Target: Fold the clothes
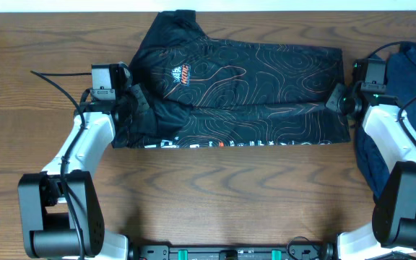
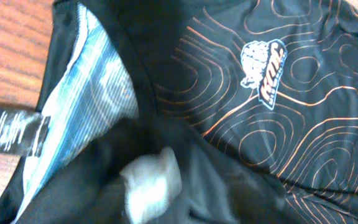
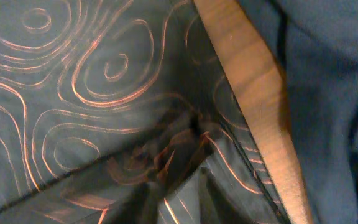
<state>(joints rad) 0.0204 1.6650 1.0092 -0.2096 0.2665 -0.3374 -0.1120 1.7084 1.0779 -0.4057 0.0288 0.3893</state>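
Black orange-lined sports jersey spread on brown wooden bench.
Left claw hovers over its sleeve side, right claw the opposite edge.

From above, the light is bright and even, with only soft shadows on the counter. Close to the left end effector everything is blurry, and a pale patch glows between its fingertips. By the right end effector, the jersey looks dim but sharper.
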